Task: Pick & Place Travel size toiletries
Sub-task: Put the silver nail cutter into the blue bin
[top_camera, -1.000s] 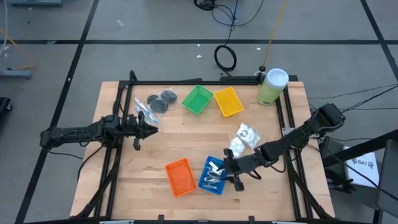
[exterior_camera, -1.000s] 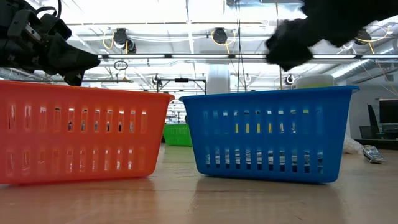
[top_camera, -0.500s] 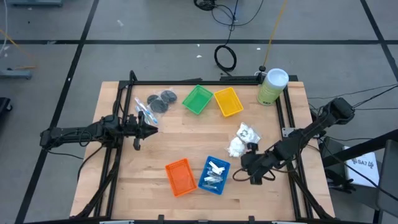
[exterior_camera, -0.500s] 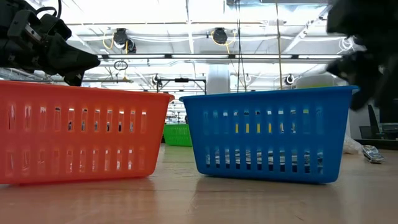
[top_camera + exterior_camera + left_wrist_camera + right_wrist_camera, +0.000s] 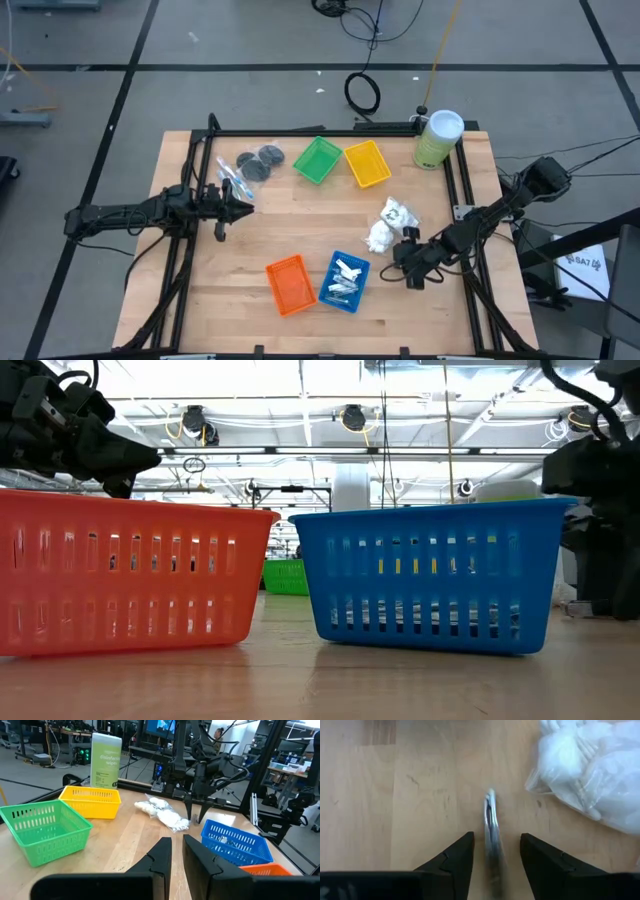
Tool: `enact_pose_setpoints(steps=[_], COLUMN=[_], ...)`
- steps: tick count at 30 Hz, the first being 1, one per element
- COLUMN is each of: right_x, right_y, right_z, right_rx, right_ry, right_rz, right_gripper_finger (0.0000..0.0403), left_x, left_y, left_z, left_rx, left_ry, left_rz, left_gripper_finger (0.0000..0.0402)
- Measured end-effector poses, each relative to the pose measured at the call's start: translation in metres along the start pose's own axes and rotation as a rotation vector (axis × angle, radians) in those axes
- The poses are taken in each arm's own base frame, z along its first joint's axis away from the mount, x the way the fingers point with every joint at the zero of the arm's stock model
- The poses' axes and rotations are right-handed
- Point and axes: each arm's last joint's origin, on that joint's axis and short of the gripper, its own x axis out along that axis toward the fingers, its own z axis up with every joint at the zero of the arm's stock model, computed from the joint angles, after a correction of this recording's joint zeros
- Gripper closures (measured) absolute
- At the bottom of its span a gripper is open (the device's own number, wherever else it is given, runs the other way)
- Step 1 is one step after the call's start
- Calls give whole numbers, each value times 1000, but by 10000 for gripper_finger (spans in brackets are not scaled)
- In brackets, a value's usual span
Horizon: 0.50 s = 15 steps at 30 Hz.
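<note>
Nearest the camera's low edge, the blue tray (image 5: 343,282) already held several silver foil tubes (image 5: 342,271), so part of the sorting looked done. Just right of that tray, the right gripper (image 5: 411,272) hung with its fingers apart over what seemed a slim, blurred stick (image 5: 491,835) lying on the wood, ungripped. Beyond it lay the white packets (image 5: 390,224). Far left of the tray, the left gripper (image 5: 240,208) waited, fingers nearly together, near the dark grey discs (image 5: 262,160), still unsorted.
</note>
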Motion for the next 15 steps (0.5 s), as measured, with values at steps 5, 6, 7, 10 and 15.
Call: enact_pose_setpoints(steps=[5, 6, 7, 10, 15], right_x=[0, 0, 0, 0, 0], right_y=[1, 1, 1, 2, 2], right_z=[-1, -1, -1, -2, -4], right_rx=[33, 39, 44, 67, 104], right_ry=[20, 25, 34, 52, 91], right_rz=[30, 35, 46, 67, 83], right_gripper_finger=[252, 253, 254, 258, 263], left_x=[0, 0, 0, 0, 0], left_y=[0, 0, 0, 0, 0], left_z=[0, 0, 0, 0, 0], left_rx=[0, 0, 0, 0, 0], left_ry=[0, 0, 0, 0, 0], left_rz=[0, 0, 0, 0, 0], left_gripper_finger=[357, 357, 357, 357, 357])
